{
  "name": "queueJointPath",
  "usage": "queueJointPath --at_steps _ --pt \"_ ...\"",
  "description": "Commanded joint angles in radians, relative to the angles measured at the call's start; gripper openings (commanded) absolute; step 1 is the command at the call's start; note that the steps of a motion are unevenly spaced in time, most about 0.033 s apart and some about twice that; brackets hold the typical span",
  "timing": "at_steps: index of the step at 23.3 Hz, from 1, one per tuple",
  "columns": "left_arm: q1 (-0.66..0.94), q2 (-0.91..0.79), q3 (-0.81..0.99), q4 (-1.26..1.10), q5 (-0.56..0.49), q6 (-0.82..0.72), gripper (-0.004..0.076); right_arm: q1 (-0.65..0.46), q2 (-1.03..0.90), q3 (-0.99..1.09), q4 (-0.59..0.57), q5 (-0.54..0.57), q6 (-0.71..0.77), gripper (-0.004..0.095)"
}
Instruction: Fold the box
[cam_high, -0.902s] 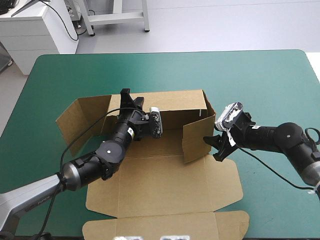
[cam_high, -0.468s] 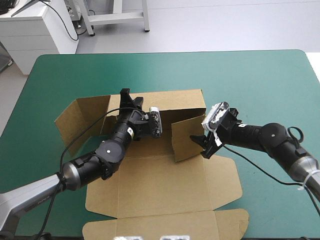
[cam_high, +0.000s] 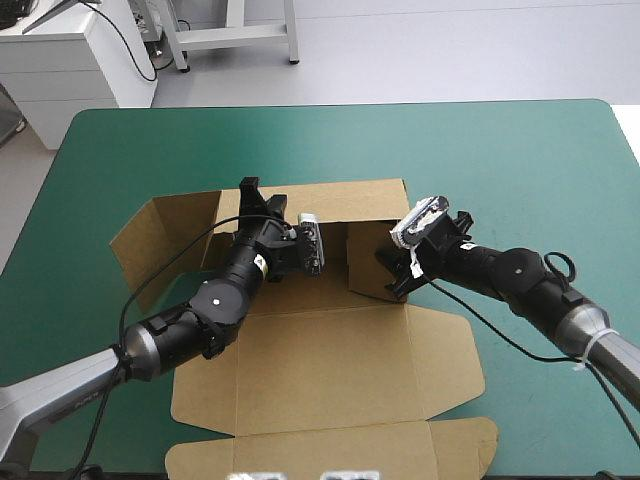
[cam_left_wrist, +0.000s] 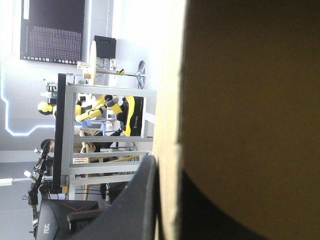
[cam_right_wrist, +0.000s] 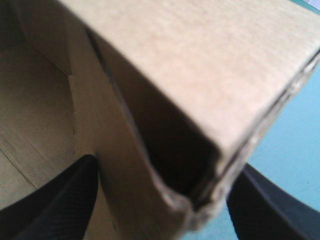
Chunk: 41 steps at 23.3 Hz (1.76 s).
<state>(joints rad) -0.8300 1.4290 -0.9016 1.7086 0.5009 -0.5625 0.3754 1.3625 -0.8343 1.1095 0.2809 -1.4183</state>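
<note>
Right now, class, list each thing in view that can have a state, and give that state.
box: partly folded; back wall upright, right wall turned inward, left wall leaning outward, front panels flat.
left gripper: shut on the box's back wall.
right gripper: open, astride the right wall's edge.

Centred on table (cam_high: 520, 150): the box (cam_high: 330, 370)

Free bench (cam_high: 520, 150) along far and right edges. Raised walls of the box (cam_high: 330, 370) block the middle; flat lid reaches near edge.
</note>
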Motion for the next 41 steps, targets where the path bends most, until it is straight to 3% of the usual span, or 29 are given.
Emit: queueJointPath --at_steps 1,2,3,4,5,8,12,14,16,21,25,30,33,36,41 --pt "-0.005 -0.029 -0.030 -0.028 -0.036 -0.012 -0.0001 0.005 -0.024 -0.031 0.028 0.036 0.010 0.0459" --pt "-0.005 -0.029 -0.030 -0.025 -0.036 -0.012 -0.0001 0.005 -0.024 -0.031 0.028 0.065 0.017 0.0290" --pt "-0.005 -0.029 -0.030 -0.019 -0.036 -0.012 -0.0001 0.005 -0.024 -0.031 0.028 0.080 0.017 0.0218" --pt "-0.005 -0.029 -0.030 -0.012 -0.036 -0.012 -0.0001 0.005 -0.024 -0.031 0.028 0.094 0.017 0.0062" --pt "-0.005 -0.029 -0.030 -0.012 -0.033 -0.012 -0.0001 0.005 -0.024 -0.031 0.028 0.094 0.017 -0.0016" --pt "-0.005 -0.029 -0.030 -0.012 -0.035 -0.012 0.0025 0.005 -0.024 -0.031 0.028 0.076 0.026 -0.0015" --pt "-0.009 -0.037 -0.030 -0.012 -0.049 -0.012 0.0341 0.005 -0.024 -0.031 0.028 0.012 0.093 -0.0015" --pt "-0.011 -0.067 -0.030 -0.020 -0.070 0.004 0.0457 0.005 -0.024 -0.031 0.028 -0.022 0.134 -0.0015" --pt "-0.039 -0.124 -0.030 -0.020 -0.093 0.002 0.0475 0.005 -0.024 -0.031 0.028 -0.049 0.140 -0.0015" --pt "-0.233 -0.228 -0.030 -0.092 -0.035 0.094 0.0475 0.005 -0.024 -0.031 0.028 -0.089 0.156 -0.0015" --pt "-0.446 -0.229 -0.030 -0.092 0.173 0.189 0.0475 0.005 -0.024 -0.031 0.028 -0.089 0.163 -0.0015" --pt "-0.575 -0.232 -0.030 -0.090 0.248 0.193 0.0455 0.005 -0.024 -0.031 0.028 -0.092 0.163 -0.0015" --pt "-0.613 -0.232 -0.030 -0.090 0.256 0.193 0.0308 0.005 -0.024 -0.031 0.028 -0.092 0.163 -0.0015" --pt "-0.612 -0.232 -0.039 -0.083 0.251 0.196 0.0022 0.005 -0.024 -0.031 0.028 -0.092 0.163 -0.0015" --pt "-0.571 -0.230 -0.196 -0.290 0.206 0.307 0.0020 0.005 -0.024 -0.031 0.024 -0.094 0.163 -0.0015"
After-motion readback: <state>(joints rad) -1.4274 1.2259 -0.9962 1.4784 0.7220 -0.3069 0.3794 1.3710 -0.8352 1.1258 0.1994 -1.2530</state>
